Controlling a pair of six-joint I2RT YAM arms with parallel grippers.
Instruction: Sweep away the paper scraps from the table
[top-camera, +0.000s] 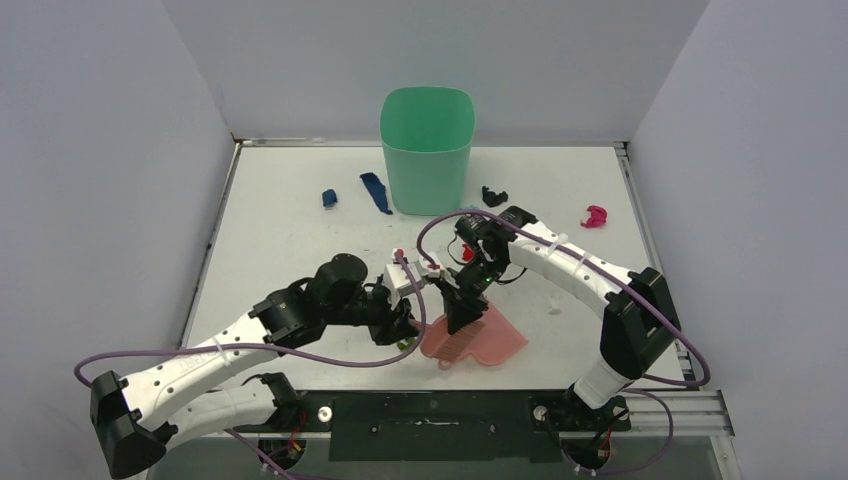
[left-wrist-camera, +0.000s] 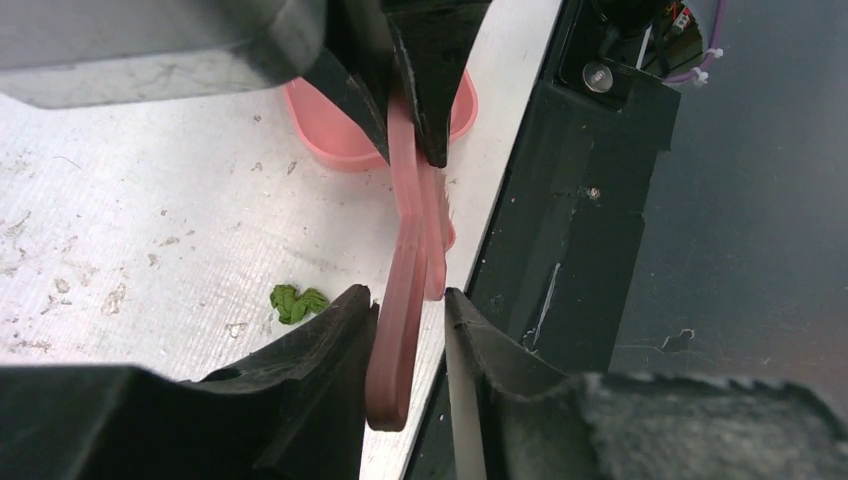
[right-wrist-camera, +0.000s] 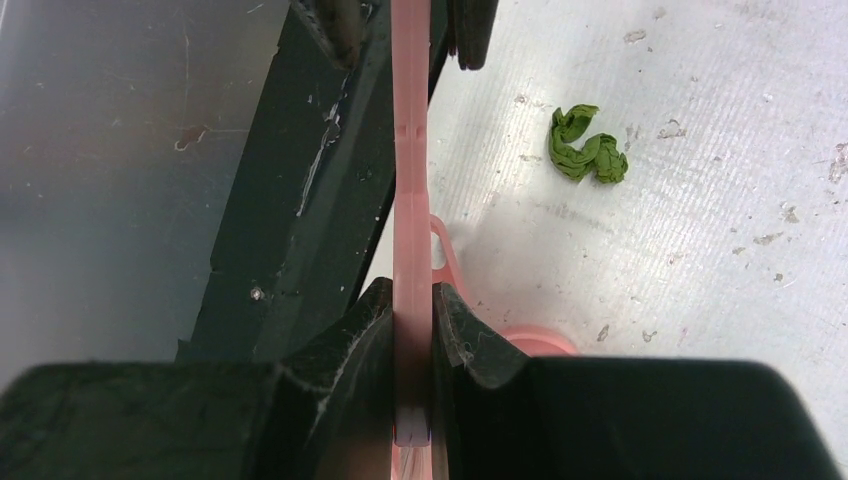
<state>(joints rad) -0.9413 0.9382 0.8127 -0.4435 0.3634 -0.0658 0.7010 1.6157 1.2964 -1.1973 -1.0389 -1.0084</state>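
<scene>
Your right claw (right-wrist-camera: 410, 300) is clenched on the handle of the pink hand brush (right-wrist-camera: 410, 150), with both fingers pressed flat against its sides. Your left claw (left-wrist-camera: 408, 300) straddles the same handle farther along but is released: one finger touches it, and there is a gap between it and the other. A crumpled green scrap (left-wrist-camera: 297, 302) lies on the table (left-wrist-camera: 150, 200) just beside the left claw, apart from its fingers. The pink dustpan (left-wrist-camera: 330, 125) rests on the table just past the right claw. More paper scraps lie well beyond both claws: near the green bin (top-camera: 427, 150), a dark blue scrap (top-camera: 329, 198) and a black scrap (top-camera: 494, 196), and, off by the table's right edge, a magenta scrap (top-camera: 595, 216).
</scene>
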